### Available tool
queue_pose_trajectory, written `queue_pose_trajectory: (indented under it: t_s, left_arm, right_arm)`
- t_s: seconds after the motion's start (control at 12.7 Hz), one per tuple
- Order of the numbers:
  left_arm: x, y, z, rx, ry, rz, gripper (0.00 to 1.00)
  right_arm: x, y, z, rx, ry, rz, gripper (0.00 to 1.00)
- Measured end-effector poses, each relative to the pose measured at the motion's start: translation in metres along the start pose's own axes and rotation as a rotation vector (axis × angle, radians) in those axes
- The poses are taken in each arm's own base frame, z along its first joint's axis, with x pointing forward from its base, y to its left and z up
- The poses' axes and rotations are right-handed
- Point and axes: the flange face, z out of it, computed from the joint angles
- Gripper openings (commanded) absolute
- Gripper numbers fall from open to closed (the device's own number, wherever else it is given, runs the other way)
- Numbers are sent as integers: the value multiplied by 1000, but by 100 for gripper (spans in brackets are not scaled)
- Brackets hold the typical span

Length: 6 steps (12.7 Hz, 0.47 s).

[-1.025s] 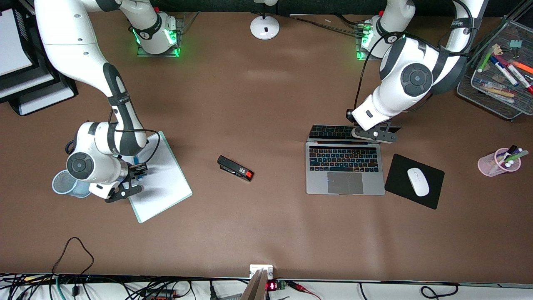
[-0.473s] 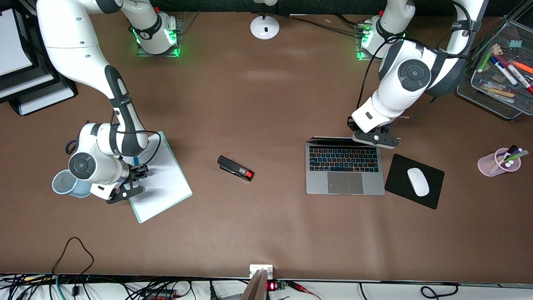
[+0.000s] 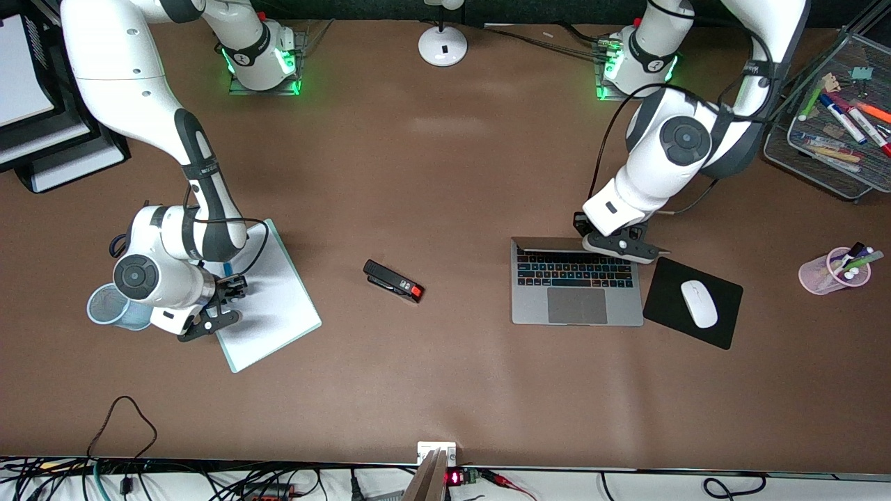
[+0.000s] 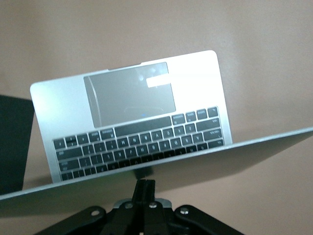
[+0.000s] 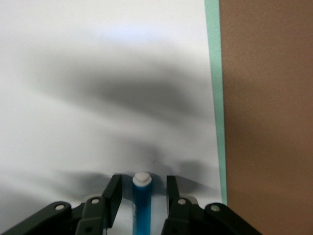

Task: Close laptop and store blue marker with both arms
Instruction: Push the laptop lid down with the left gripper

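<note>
Robotics lab dressed as office desk. My two arm bases (image 3: 261, 59) bolted to brown table (image 3: 445, 390), green status lights glowing. Cable tangle (image 3: 125, 480) along table edge nearest front camera. Around me: laptop (image 3: 576, 292), mouse (image 3: 698, 303) on black pad, stapler (image 3: 393, 281), clipboard (image 3: 268, 306), mesh marker tray (image 3: 828, 139), stacked paper trays (image 3: 42, 139).

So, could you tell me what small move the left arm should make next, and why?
Probably push the lid further down toward the keyboard. The left pincer, shut, is pressed against the laptop lid's edge, which is tilted over the keys but not yet flat. The right pincer straddles the blue marker over the clipboard.
</note>
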Motion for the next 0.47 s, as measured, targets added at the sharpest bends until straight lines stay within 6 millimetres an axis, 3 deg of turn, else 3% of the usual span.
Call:
queue_pose_trajectory:
  t_s: [0.24,0.47]
  left_arm:
    - [10,-5,20,19,19,35,0]
    - [27,-7,27,27,36,55,0]
  right_arm:
    - [0,0,0,2,2,3,29]
    - [0,2,0,3,2,6,20]
